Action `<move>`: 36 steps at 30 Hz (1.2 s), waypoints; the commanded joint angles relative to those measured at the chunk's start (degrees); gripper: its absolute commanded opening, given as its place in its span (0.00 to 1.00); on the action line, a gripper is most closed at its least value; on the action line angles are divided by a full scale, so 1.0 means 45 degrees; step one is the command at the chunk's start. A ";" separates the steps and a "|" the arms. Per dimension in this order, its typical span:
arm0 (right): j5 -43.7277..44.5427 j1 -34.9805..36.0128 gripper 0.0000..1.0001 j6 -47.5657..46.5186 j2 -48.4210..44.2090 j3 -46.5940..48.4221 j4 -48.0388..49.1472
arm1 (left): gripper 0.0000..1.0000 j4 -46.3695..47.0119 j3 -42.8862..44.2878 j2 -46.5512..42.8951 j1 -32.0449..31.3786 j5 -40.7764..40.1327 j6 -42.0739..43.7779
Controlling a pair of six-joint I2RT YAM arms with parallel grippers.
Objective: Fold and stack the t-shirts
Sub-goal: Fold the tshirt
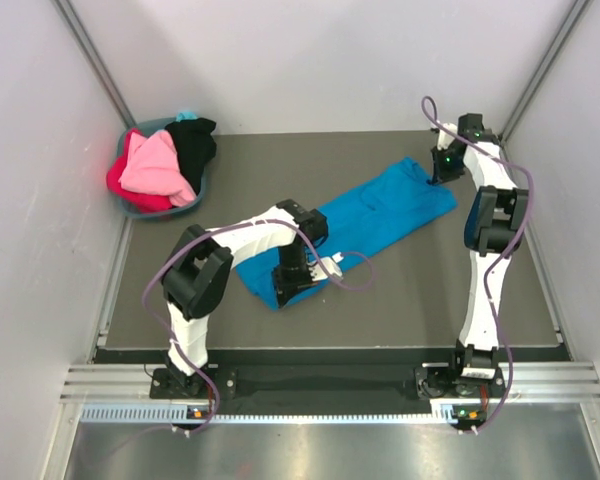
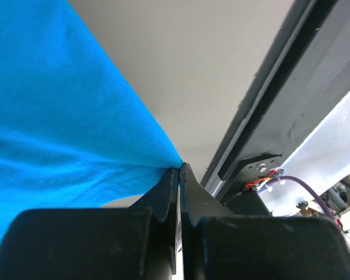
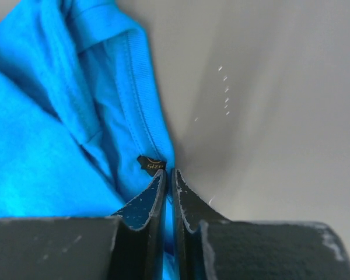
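Lifting unevenly, you may lose the blue t-shirt [image 1: 385, 215]: left end effector [image 2: 179, 172] and right end effector [image 3: 168, 175] clamp only its edges.

Our left gripper [image 2: 179, 174] rises from six o'clock with its jaws pressed together, pinching a corner of the blue t-shirt [image 2: 58, 128]. The cloth fans out from that pinch toward nine and eleven o'clock. We see bare grey table [image 2: 210, 64] at twelve, a black rail [image 2: 280, 111] running from two toward five, and a purple cable [image 2: 306, 186] at four.
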 commanded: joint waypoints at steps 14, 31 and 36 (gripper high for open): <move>0.1898 0.1533 0.06 -0.0062 0.1102 0.2373 0.3647 | 0.00 -0.1306 0.4748 0.3105 -0.2611 0.2424 0.0010; 0.2211 0.2607 0.08 0.0973 0.2215 0.3174 0.7222 | 0.00 -0.1170 0.8770 0.5332 -0.4310 0.3343 -0.0517; 0.2152 0.2744 0.06 0.1149 0.2313 0.3213 0.8061 | 0.00 -0.1033 0.9123 0.5568 -0.4369 0.3499 -0.0750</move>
